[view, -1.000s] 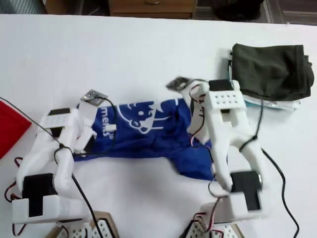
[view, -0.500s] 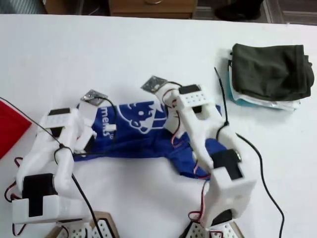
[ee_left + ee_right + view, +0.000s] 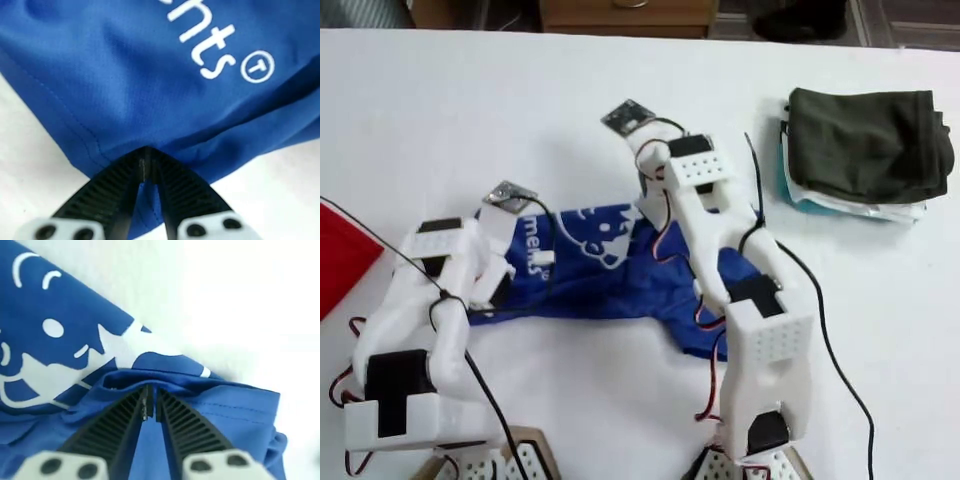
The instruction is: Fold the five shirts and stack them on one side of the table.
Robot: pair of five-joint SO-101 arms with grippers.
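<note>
At the 9 o'clock edge of the table (image 3: 470, 100), a red cloth (image 3: 338, 255) is seen lying flat and cut off by the frame. It is judged to be one of the shirts not yet folded.

Toward the centre, slightly to the 6 o'clock side, the blue shirt (image 3: 610, 280) lies bunched into a long band. It is held at two points. The left gripper (image 3: 146, 167) is clamped shut on the hem at the band's 9 o'clock end. The right gripper (image 3: 150, 402) is pinched closed on a folded edge near the middle of the shirt's 12 o'clock side, beside the white print. This shirt is judged to be mid-fold: it has been gathered but not squared off, and a loose flap hangs out at its 5 o'clock corner.

At 2 o'clock on the table the stack (image 3: 860, 160) is found. A folded dark green shirt (image 3: 870, 140) lies on top, with pale layers showing at the edges beneath it. How many shirts lie under it cannot be counted with confidence; it may be two.

By this reckoning more than half of the work is done. The blue shirt's fold and its transfer to the stack remain, and then the red cloth.
</note>
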